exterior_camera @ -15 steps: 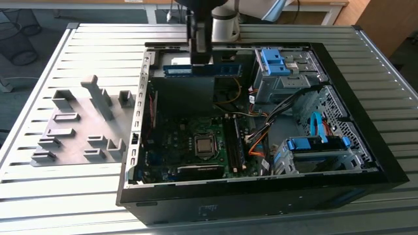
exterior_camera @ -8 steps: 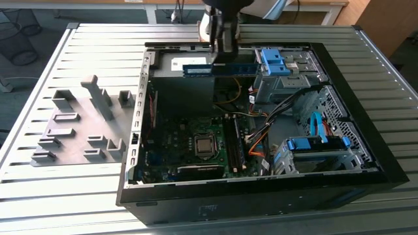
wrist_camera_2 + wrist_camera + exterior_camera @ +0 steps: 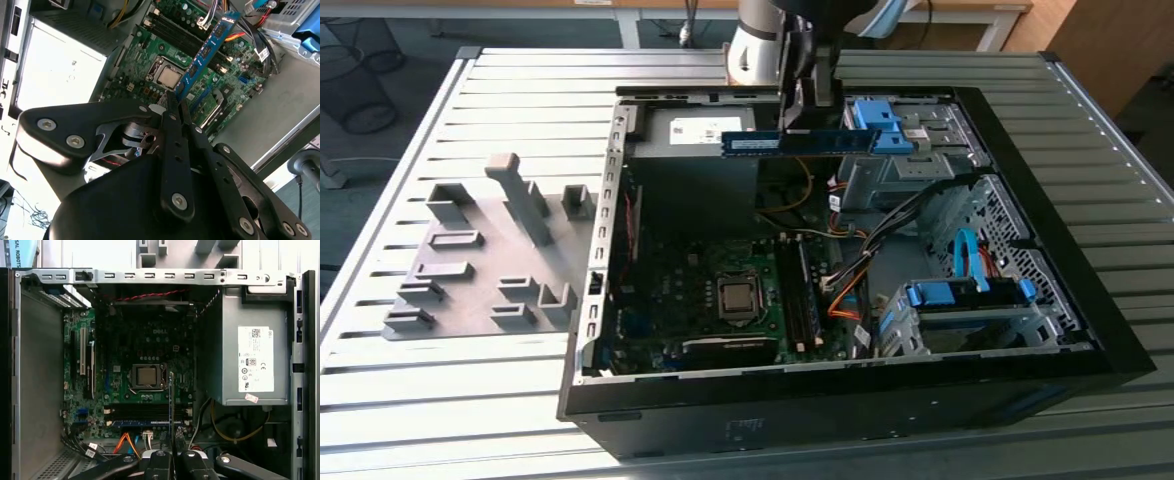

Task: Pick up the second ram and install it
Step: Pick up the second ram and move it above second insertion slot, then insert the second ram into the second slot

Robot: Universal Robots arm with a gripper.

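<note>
Gripper (image 3: 806,118) is clamped tight on the second ram (image 3: 834,140), its two skinny black fingers pinching the strip around mid-length, so the stick hangs level and on edge in the air over the open case. It isn't touching anything in there and is well clear of the board.

Biggest thing going is the tabletop (image 3: 494,90), grey ribbed metal slats. On it lies the black tower case (image 3: 854,400), side panel off. Inside there's the boxy, smooth grey power supply (image 3: 250,340) with a pale label, then the green motherboard (image 3: 115,340), flat and full of tiny parts. To the exterior view's left of the case is a matte grey plastic holder plate (image 3: 480,260) with chunky upright blocks. There's also a blue plastic drive bracket (image 3: 961,295), and the square shiny CPU socket (image 3: 146,376).

In the second wrist view the ram (image 3: 207,50) is a thin blue strip with dark rectangular chips, sticking out past the gripper (image 3: 176,107). In the first wrist view it's edge-on, just a thin line (image 3: 171,400) above the gripper (image 3: 171,460).
</note>
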